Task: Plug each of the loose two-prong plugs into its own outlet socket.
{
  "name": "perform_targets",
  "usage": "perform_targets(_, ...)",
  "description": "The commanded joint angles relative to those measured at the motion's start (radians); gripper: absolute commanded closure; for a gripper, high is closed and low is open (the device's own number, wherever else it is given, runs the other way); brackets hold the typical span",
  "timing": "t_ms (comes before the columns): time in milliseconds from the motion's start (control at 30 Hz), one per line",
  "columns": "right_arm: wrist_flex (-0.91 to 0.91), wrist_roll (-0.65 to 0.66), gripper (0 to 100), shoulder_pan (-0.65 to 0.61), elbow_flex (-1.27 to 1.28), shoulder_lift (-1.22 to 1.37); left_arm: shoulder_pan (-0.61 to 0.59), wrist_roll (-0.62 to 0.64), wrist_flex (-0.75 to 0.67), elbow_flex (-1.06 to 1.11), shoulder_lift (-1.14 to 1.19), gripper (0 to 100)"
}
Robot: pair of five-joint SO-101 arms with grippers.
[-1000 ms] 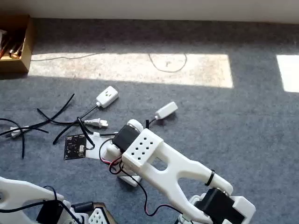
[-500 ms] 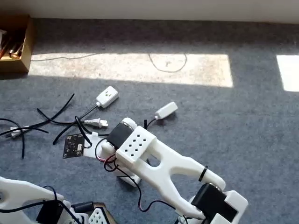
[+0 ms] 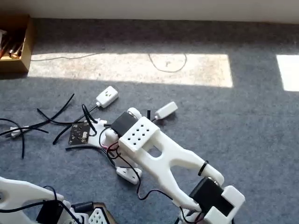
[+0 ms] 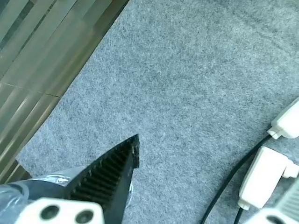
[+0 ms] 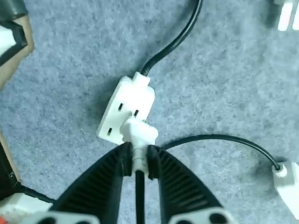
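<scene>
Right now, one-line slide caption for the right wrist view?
Right gripper clamps a white two-prong plug at a white outlet socket block on grey carpet.

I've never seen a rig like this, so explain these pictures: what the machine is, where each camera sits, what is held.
These are two small robot arms. The high view looks down on grey carpet: the white right arm stretches across it, the left arm sits at the bottom edge. A white socket and black cords lie loose. The other two pictures come from cameras on the wrists. The right one shows the right hand shut on a plug that touches an outlet. The left one looks at carpet.
</scene>
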Motion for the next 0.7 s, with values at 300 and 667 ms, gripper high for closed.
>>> perform_targets(300, 0.039, 0.002, 99.3, -0.096, -0.045, -0.004, -0.004, -0.006, 0.003, -0.038, -0.015, 52)
perform_targets(667, 0.114, -0.064, 99.3, -0.101, -0.191, -0.002, 0.002, -0.006, 0.003, -0.038, -0.015, 52)
